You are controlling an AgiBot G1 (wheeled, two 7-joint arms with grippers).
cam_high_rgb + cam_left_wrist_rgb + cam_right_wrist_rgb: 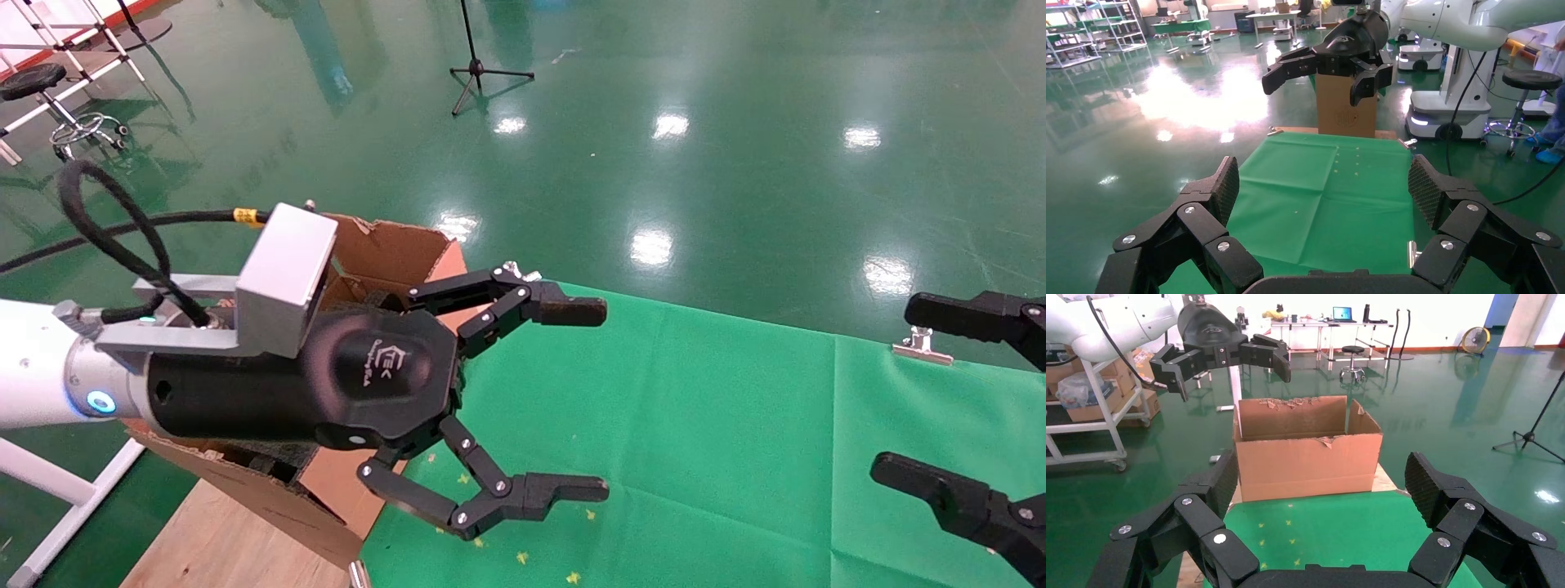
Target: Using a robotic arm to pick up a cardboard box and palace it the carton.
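Green cloth (695, 425) covers the table; behind the white-sleeved left gripper (584, 400), jaws spread wide and empty, stands the ragged brown carton (1306, 450). Right black gripper (932, 392) also gapes empty.

A glossy green floor (735, 98) mirrors ceiling lights; a tripod stand (482, 69) stands far off, a black stool (33, 82) far left.
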